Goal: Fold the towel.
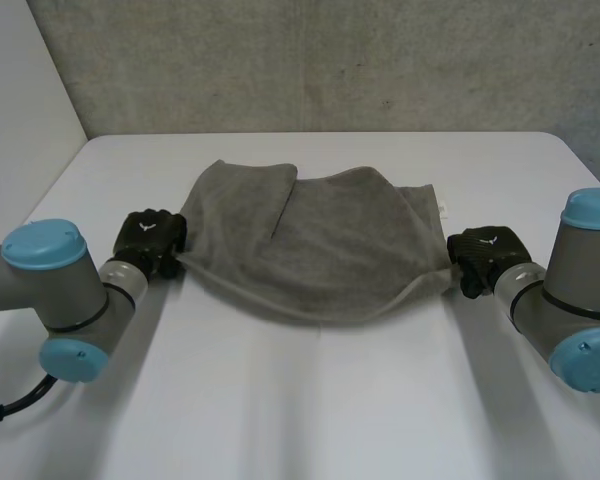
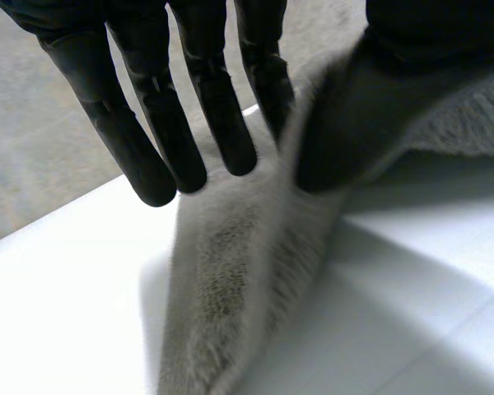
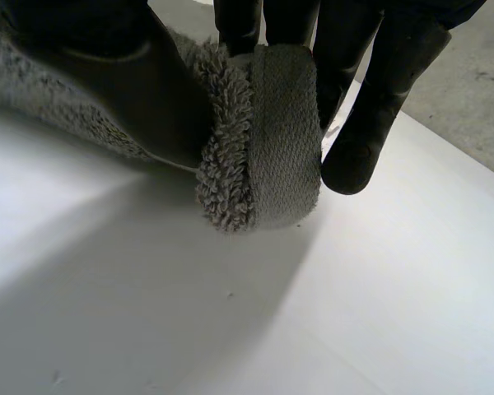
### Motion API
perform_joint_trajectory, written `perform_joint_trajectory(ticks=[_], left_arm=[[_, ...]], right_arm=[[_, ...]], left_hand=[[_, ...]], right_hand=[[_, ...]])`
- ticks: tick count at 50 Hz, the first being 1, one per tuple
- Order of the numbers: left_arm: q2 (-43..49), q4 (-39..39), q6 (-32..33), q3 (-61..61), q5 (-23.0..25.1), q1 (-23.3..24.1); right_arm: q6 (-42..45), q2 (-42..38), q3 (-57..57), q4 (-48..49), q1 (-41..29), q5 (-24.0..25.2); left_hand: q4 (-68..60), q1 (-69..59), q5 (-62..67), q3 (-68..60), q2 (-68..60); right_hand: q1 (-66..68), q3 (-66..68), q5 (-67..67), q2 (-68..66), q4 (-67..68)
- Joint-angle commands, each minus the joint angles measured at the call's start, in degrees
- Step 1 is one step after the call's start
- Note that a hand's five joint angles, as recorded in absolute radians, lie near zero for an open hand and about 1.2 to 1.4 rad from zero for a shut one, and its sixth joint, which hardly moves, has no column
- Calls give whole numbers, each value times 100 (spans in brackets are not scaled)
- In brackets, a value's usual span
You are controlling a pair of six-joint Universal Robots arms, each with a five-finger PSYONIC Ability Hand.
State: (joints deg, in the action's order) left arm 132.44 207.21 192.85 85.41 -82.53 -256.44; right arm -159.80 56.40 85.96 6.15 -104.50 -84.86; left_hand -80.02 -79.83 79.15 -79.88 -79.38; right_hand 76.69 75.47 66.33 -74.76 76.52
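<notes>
Table (image 1: 300,400): white, covering the lower two thirds of the head view and running to both side edges.
Wall (image 1: 330,60): rough grey, across the top of the head view behind the table's far edge.
Towel (image 1: 320,250): grey terry, spread at the centre of the head view between the two hands. Its far part lies on the table, with a flap turned over at the upper left. Its near edge runs from hand to hand in a sagging curve, highest at the two ends.
Left arm (image 1: 50,280): grey with light-blue caps, coming in from the lower left edge of the head view.
Right arm (image 1: 580,290): the same make, coming in from the lower right edge.
Left hand (image 1: 150,240): black, left of centre, at the towel's near left corner. In its wrist view the fingers (image 2: 189,123) are straight and slightly spread; the towel's edge passes between the innermost finger and the thumb (image 2: 354,107), which press it from both sides, and the cloth stands clear of the table there.
Right hand (image 1: 488,255): black, right of centre, at the towel's near right corner. In its wrist view the corner's hem is clamped between the thumb and straight fingers (image 3: 379,99), the pinched tip poking out beyond them above the table.
Tag (image 1: 443,205): small, white, on the towel's far right corner.
</notes>
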Motion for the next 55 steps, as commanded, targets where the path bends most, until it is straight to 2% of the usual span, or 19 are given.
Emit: perform_joint_trajectory(ticks=[1, 8, 11, 13, 16, 18, 22, 24, 28, 34, 38, 40, 41, 43, 44, 45, 47, 51, 55], left_arm=[[-340, -6, 24, 116, -351, 6], [-1308, 117, 253, 723, -343, 15], [-1827, 214, 578, 1153, -334, 42], [-2308, 258, 1120, 1626, -334, 50], [-2512, 258, 1431, 1857, -316, 42], [-2906, 267, 2052, 2416, -290, -19], [-3356, 258, 2565, 2999, -211, -64], [-3890, 214, 2853, 3550, -62, -151], [-4452, 197, 2942, 3999, 96, -231], [-5280, 196, 2907, 4291, 334, -266], [-5246, 276, 2907, 4230, 457, -275], [-4844, 302, 2907, 3976, 606, -266], [-4842, 302, 2907, 3975, 607, -266], [-4011, 354, 2916, 3529, 694, -257], [-4007, 355, 2916, 3526, 694, -257], [-3606, 355, 2907, 3248, 686, -214], [-3202, 346, 2907, 2958, 694, -196], [-2033, 329, 2942, 2009, 703, -152], [-1387, 346, 2951, 1347, 712, -125]], right_arm=[[-7, 282, -18, -9, 61, 13], [-33, 871, 44, -79, 61, 57], [19, 1240, 175, -105, 61, 57], [54, 1444, 281, -149, 61, 75], [273, 1820, 526, -350, 61, 101], [450, 1997, 659, -501, 61, 127], [1081, 2514, 1149, -825, 113, 276], [1250, 2727, 1292, -905, 184, 312], [1714, 3262, 1520, -1387, 394, 478], [1856, 3518, 1450, -1898, 720, 769], [1874, 3457, 1240, -1951, 896, 1198], [1883, 3351, 1178, -1942, 887, 1314], [1883, 3099, 1099, -1899, 887, 1392], [1883, 2797, 967, -1863, 861, 1428], [1874, 2388, 732, -1794, 826, 1411], [1874, 2384, 729, -1793, 826, 1410], [1839, 1702, 231, -1705, 817, 1288], [1786, 1101, -369, -1688, 659, 1033], [1742, 146, -1298, -1556, 316, 551]], left_hand=[[2, -17, -915, -12, -62], [2, -17, -915, -12, -62], [2, -17, -915, -12, -62], [2, -17, -915, -12, -62], [2, -17, -915, -12, -62], [2, -17, -915, -12, -62], [2, -17, -915, -12, -62], [2, -17, -915, -12, -62], [2, -17, -915, -12, -62], [2, -17, -915, -12, -62], [2, -17, -915, -12, -62], [2, -17, -915, -12, -62], [2, -17, -915, -12, -62], [2, -17, -915, -12, -62], [2, -17, -915, -12, -62], [2, -17, -915, -12, -62], [2, -17, -915, -12, -62], [2, -17, -915, -12, -62], [2, -17, -915, -12, -62]], right_hand=[[331, 453, 367, -524, 348], [331, 453, 367, -524, 348], [331, 453, 367, -524, 348], [331, 453, 367, -524, 348], [331, 453, 367, -524, 348], [331, 453, 367, -524, 348], [331, 453, 367, -524, 348], [331, 453, 367, -524, 348], [331, 453, 367, -524, 348], [331, 453, 367, -524, 348], [331, 453, 367, -524, 348], [331, 453, 367, -524, 348], [331, 453, 367, -524, 348], [331, 453, 367, -524, 348], [331, 453, 367, -524, 348], [331, 453, 367, -524, 348], [331, 453, 367, -524, 348], [331, 453, 367, -524, 348], [331, 453, 367, -524, 348]])
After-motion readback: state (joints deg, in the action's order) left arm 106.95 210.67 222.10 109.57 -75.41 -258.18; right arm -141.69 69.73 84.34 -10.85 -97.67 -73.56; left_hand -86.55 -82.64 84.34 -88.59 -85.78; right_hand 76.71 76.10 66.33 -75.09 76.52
